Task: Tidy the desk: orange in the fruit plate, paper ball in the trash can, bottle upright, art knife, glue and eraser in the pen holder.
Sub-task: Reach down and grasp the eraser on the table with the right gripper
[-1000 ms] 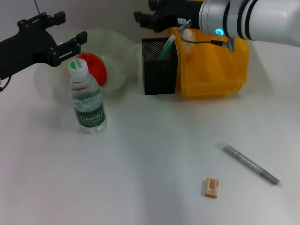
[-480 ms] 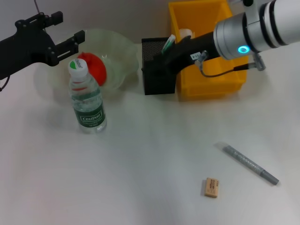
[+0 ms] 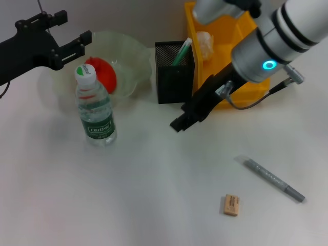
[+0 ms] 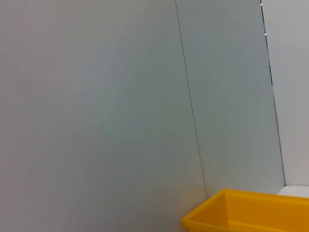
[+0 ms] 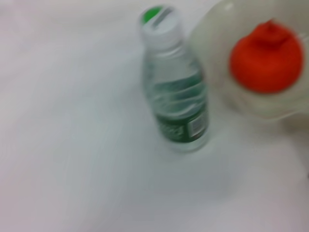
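I see right gripper [image 3: 180, 122] low over desk [image 3: 154, 195], just in front of pen holder [image 3: 174, 72]; fingers part open, holding nothing. Left gripper [image 3: 69, 31] raised beside fruit plate [image 3: 133, 51], fingers apart, empty. Orange [image 3: 102, 74] sits in fruit plate. Bottle [image 3: 96, 110] upright, just in front of plate. Paper ball [image 3: 205, 42] inside trash can [image 3: 246, 84]. Green-capped stick [image 3: 180, 52] leans in pen holder. Eraser [image 3: 231, 205] and grey art knife [image 3: 274, 179] lie near each other on desk.

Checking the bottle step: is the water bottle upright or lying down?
Upright: the bottle stands on its base on the desk, cap on top, beside the fruit plate.
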Available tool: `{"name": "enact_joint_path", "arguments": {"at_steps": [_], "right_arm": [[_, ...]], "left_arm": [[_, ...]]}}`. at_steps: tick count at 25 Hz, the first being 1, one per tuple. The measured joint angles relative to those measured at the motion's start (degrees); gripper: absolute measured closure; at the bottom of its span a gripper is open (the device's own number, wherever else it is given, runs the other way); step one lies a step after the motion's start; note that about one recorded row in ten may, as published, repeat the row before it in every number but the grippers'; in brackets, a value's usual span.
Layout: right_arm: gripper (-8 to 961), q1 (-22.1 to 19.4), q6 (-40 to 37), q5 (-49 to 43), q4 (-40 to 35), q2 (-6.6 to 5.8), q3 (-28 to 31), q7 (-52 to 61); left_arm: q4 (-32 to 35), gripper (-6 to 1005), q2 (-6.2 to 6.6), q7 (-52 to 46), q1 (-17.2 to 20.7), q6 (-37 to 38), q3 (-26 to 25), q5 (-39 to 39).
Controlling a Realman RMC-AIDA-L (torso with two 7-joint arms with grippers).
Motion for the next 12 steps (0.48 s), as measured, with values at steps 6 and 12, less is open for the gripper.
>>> {"name": "enact_joint_path", "arguments": {"at_steps": [6, 12], "right_arm": [[357, 4.16, -2.70, -1.63, 5.03, 0.15, -5.48, 1.83], [255, 5.58, -6.97, -2.13, 5.50, 0.30, -12.35, 7.20]], "left_arm": [[-0.21, 314, -0.06, 0.00, 0.02, -0.48, 0.00, -0.53], [-0.79, 313, -0.09, 0.00, 0.10, -0.58, -0.01, -1.43]]}}
